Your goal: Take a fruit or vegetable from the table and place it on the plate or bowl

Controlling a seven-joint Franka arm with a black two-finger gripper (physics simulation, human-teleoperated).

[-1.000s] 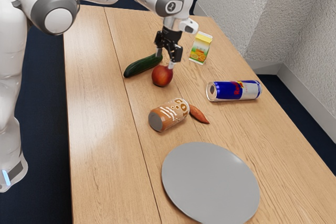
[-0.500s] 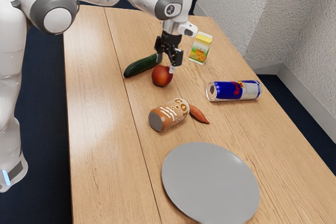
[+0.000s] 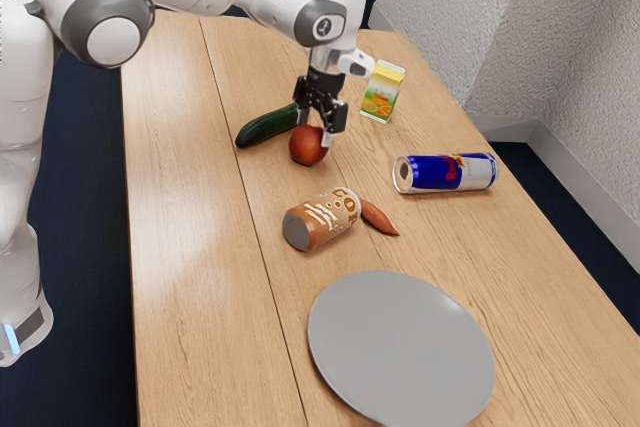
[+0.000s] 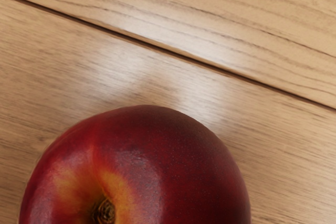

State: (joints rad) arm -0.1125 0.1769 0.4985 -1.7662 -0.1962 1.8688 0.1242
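Where a pale plank table [image 3: 200, 247] meets dark blue floor [image 3: 85, 247] and rough white walls [image 3: 560, 27], red fruit [image 3: 309, 147] beside the cucumber [image 3: 268, 125], round, no long axis, stem dimple up, black claw [image 3: 316, 127] just above it, fingers apart.

White lettering on brown can [image 3: 320, 218], illegible
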